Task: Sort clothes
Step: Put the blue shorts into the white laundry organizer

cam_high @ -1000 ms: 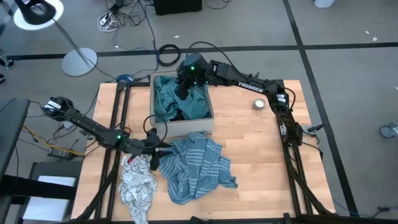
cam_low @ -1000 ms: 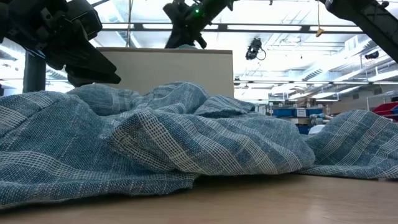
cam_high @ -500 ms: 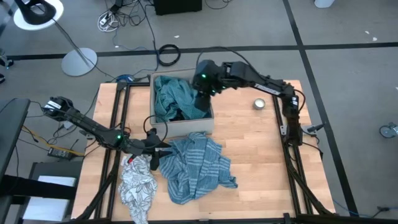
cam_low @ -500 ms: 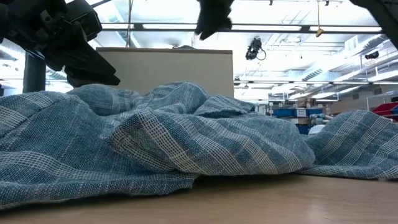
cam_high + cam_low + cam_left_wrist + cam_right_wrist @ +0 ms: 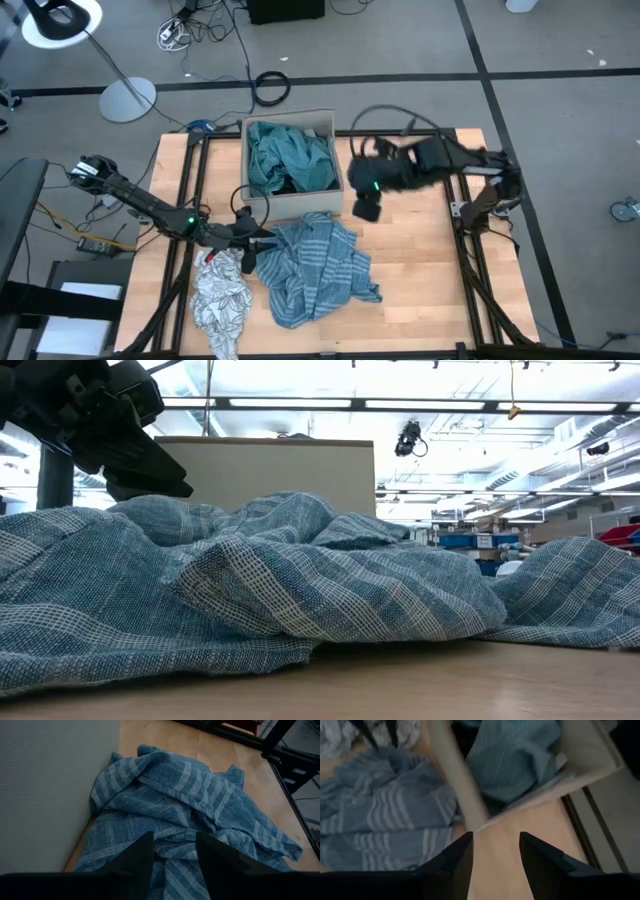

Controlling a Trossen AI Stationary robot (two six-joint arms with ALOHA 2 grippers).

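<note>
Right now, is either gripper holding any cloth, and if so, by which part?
No. The right gripper is open and empty above bare table beside the box. The left gripper is open over the blue striped cloth, not gripping it.

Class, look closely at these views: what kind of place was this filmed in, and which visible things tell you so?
Probably a robotics lab or workshop: a wooden table on a black frame, loose cables on the grey floor, and shelving with bins under industrial ceiling lights.

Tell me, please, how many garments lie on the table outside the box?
2: a blue-striped cloth in front of the box, and a white-grey patterned piece at its left. More may be hidden beneath them.
</note>
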